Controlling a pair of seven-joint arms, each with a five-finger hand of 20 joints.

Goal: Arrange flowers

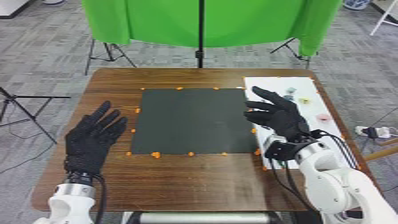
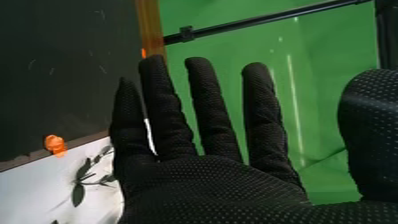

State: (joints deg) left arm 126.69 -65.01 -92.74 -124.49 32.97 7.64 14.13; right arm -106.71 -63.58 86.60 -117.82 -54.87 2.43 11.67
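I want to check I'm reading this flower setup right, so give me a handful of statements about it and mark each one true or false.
1. The pink flower lies on the white sheet. True.
2. The white sheet is to the left of the dark mat. False: it is to the mat's right.
3. The left hand is left of the dark mat, and the right hand is by the mat's right side. True.
4. The right hand is curled round a flower. False: its fingers are extended and it holds nothing.
5. The green cloth hangs beyond the far edge of the table. True.
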